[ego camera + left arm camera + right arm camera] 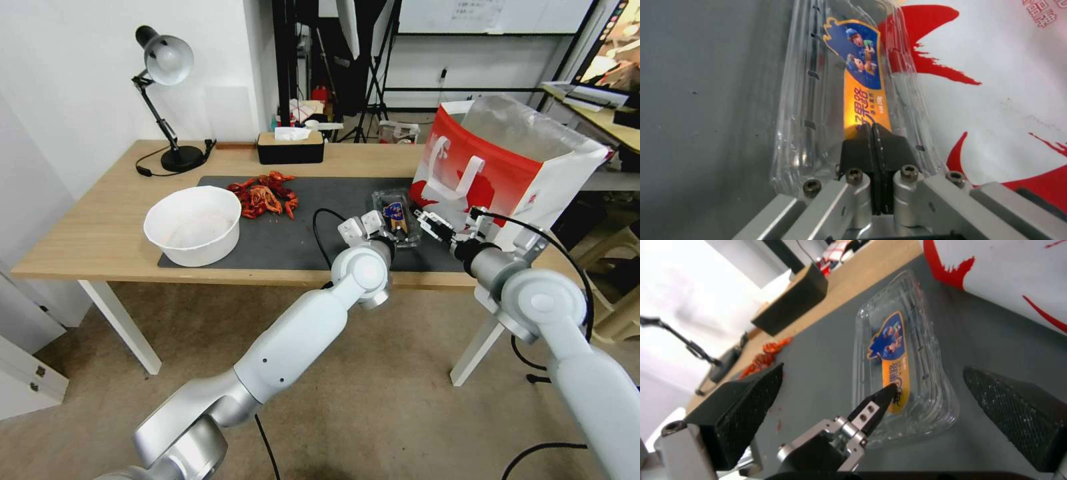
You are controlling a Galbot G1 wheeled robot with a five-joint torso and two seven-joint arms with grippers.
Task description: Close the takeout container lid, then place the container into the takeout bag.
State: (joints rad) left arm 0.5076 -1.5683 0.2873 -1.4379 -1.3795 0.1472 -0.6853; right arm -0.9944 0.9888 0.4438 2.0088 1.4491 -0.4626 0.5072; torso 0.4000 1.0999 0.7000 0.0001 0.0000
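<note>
Your takeout container (397, 223) sat closed on the dark mat (280, 240), right beside the takeout bag (507, 167). Left gripper (875, 133) had its fingers pinched together, tips pressing the lid (862, 66). Right gripper (433, 225) hovered nearby, spread wide, holding nothing.

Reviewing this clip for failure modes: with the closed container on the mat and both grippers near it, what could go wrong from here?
The left gripper, fingers together, presses the lid near one end; the light takeout container could tip or skid. The takeout bag stands right beside it, so a slide may nudge it. The right gripper waits open beside the container; a sideways grasp could flex the thin clear walls.
</note>
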